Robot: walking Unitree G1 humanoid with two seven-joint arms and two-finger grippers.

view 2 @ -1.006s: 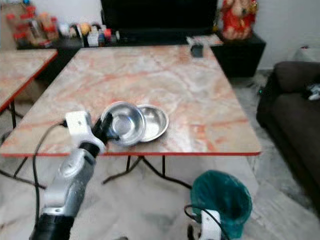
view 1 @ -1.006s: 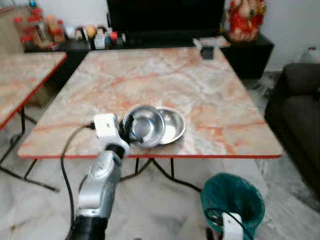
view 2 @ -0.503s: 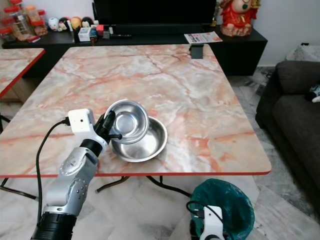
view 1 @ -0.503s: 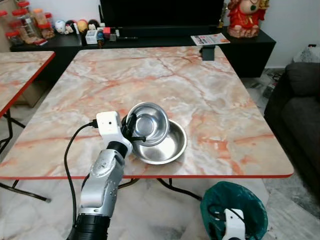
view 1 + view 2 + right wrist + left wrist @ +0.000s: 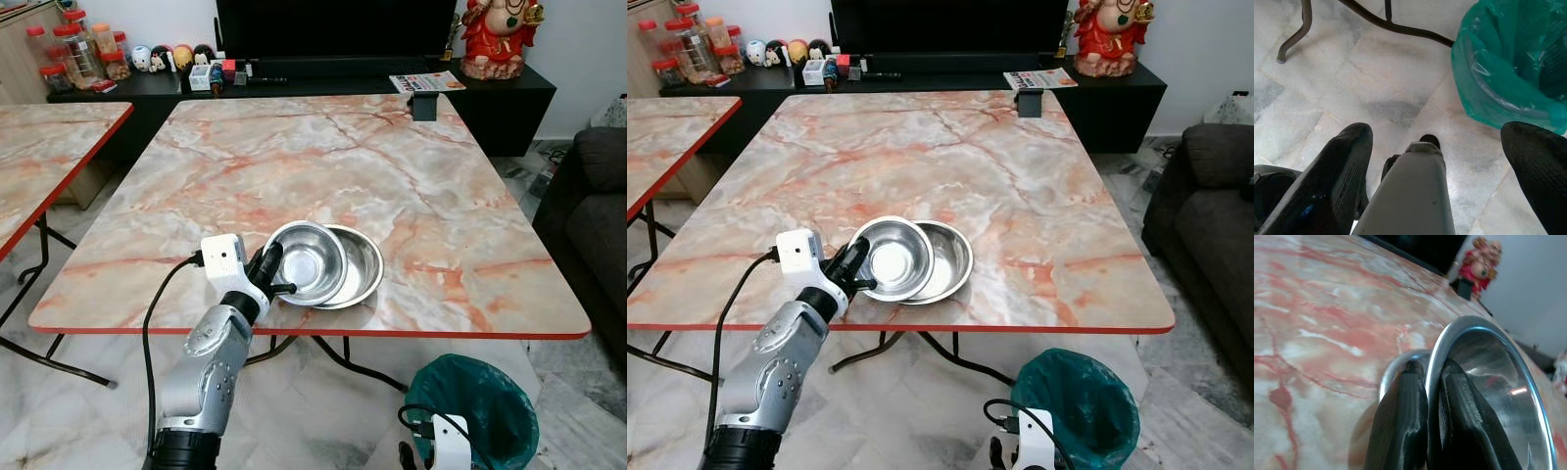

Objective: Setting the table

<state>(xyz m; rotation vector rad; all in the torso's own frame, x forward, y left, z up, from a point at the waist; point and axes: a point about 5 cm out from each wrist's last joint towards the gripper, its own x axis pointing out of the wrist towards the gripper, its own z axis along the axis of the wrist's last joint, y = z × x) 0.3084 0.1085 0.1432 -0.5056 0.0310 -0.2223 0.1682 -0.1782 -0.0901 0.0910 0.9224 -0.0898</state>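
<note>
Where the marbled surface (image 5: 392, 166) meets its red front edge, two steel bowls sit together: the smaller steel bowl (image 5: 306, 261) lies tilted, overlapping the left rim of the larger steel bowl (image 5: 361, 264), which rests flat on the surface. The left hand (image 5: 271, 274) is clamped on the near rim of the smaller bowl; the left wrist view shows one black finger (image 5: 1403, 421) outside the rim and the other inside, pressed against the metal. The silver left arm (image 5: 211, 362) reaches up from below the front edge, with a black cable looping from its white wrist camera (image 5: 223, 260).

The right hand (image 5: 1435, 171) hangs low over the tiled floor (image 5: 1352, 88), fingers spread wide apart and holding nothing, beside a bin with a green liner (image 5: 475, 406). A black cabinet (image 5: 294, 83) carrying jars and a red figurine (image 5: 500, 34) stands behind the surface.
</note>
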